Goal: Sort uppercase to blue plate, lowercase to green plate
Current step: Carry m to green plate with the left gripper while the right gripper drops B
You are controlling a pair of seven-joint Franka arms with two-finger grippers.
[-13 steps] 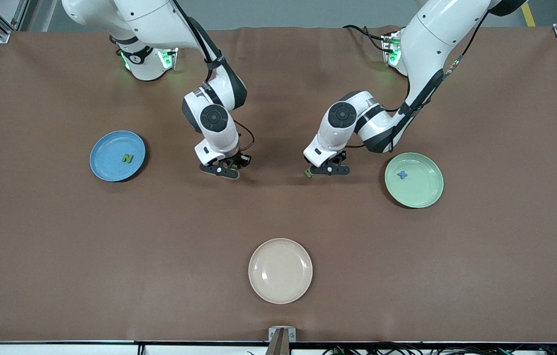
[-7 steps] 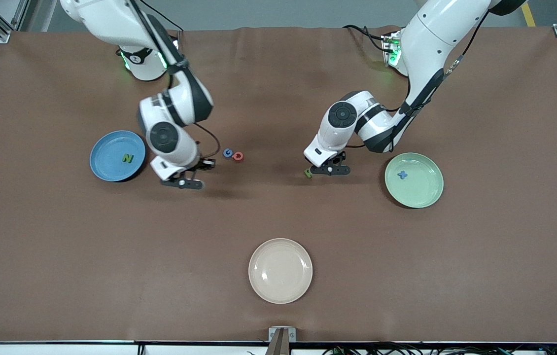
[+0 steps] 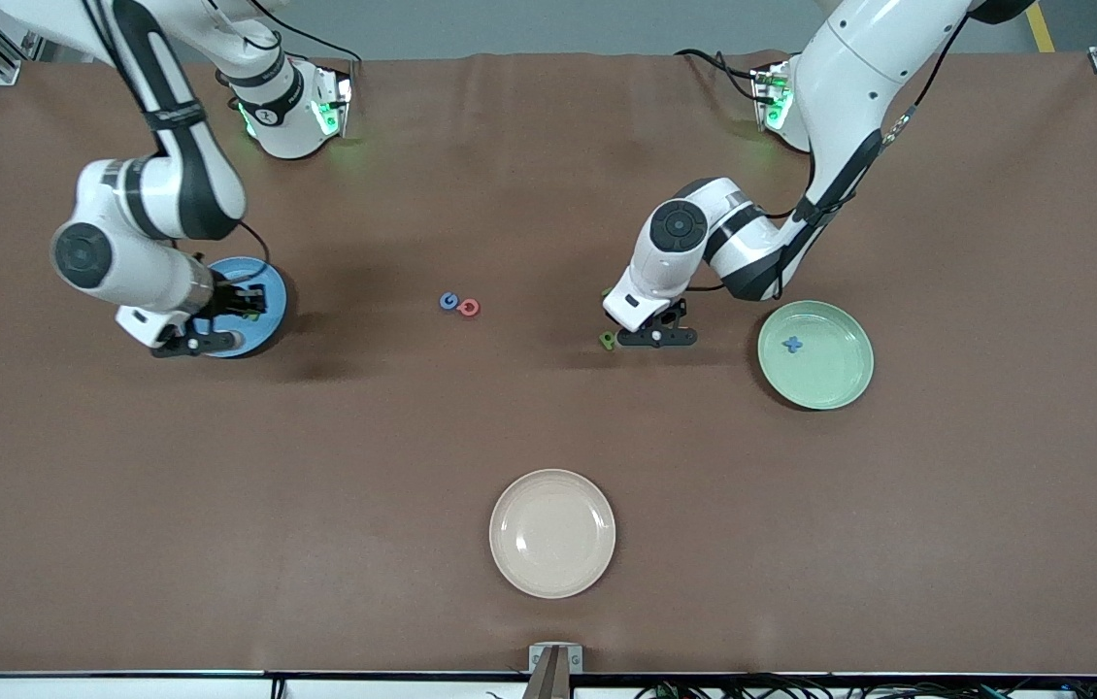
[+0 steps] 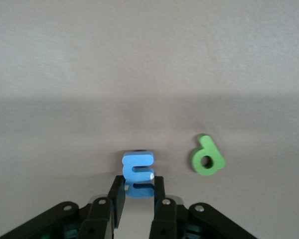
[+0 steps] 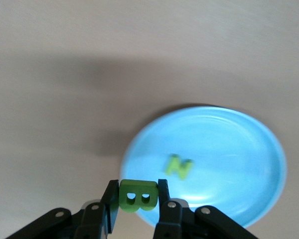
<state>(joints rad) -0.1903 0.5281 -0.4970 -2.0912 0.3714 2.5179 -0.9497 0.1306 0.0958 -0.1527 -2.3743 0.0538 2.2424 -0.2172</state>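
Between the right gripper's [image 5: 134, 201] closed fingers sits the green foam capital B [image 5: 137, 195], held up over the edge of the round blue plate [image 5: 239, 164]; green foam N [image 5: 178, 167] lies on that plate under it. Left gripper [image 4: 135, 195] is clamped on the blue foam lowercase m [image 4: 137, 173] down at the brown table [image 3: 548, 417]; green foam p [image 4: 207, 158] lies just beside it. Pale green plate [image 3: 835, 374], holding a blue foam x [image 3: 791, 344], sits near the left gripper. Blue foam G [image 3: 449, 302] and red foam ring Q [image 3: 470, 308] touch mid-table, between the grippers.

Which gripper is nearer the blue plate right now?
Right. The right gripper, shut on the green B, is over the blue plate's edge. The left gripper is down mid-table, shut on the blue m.
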